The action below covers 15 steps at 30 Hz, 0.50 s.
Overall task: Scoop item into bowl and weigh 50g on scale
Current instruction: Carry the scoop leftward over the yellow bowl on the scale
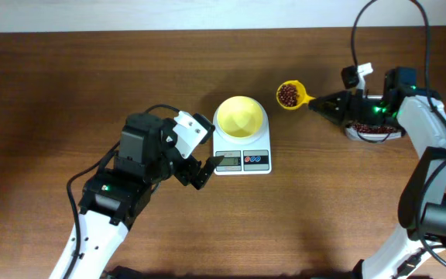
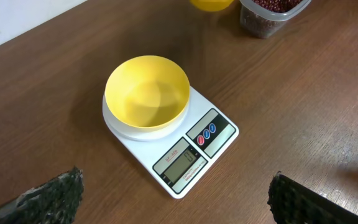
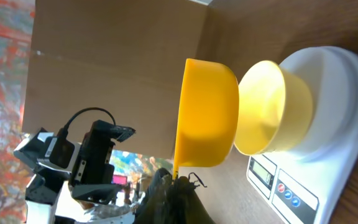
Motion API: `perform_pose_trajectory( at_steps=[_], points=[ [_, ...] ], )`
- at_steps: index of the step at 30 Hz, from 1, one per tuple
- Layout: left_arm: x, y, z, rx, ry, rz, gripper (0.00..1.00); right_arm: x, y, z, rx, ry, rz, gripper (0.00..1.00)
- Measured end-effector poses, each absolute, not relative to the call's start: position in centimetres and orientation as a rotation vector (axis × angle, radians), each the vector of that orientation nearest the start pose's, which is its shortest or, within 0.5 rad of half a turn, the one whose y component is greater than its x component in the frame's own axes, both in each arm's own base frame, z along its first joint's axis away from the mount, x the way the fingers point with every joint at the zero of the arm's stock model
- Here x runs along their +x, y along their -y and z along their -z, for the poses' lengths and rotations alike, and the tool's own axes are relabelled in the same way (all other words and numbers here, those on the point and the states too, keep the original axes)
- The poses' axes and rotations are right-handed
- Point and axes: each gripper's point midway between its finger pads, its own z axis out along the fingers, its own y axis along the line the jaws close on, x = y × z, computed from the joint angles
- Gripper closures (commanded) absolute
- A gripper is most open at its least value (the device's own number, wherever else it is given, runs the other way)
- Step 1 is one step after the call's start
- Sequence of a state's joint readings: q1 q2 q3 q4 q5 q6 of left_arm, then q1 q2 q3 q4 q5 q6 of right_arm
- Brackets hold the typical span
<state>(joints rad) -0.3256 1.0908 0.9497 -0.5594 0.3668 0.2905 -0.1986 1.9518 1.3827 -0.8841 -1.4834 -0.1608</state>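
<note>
We list: one brown wooden table (image 1: 91, 77); one clear plastic container (image 2: 260, 22), far right; one yellow scoop (image 3: 207, 115), raised just left of it.

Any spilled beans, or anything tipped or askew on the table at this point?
Nothing stands out. The bowl sits upright and empty on the scale. The scoop in the right gripper holds its beans, and no loose ones show on the table.
</note>
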Motion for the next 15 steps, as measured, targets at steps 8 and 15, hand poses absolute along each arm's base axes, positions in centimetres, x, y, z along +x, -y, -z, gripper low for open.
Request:
perform_pose_trajectory(
  at_steps=[8, 15],
  points=[
    [29.1, 16.3, -22.1, 0.865, -2.080, 0.434, 0.01, 38.9, -12.1, -18.9, -0.170, -2.111, -1.892, 0.96],
    [29.1, 16.3, -22.1, 0.865, -2.079, 0.434, 0.01, 39.3, -12.4, -18.6, -0.215, -2.115, -1.851, 0.96]
  ],
)
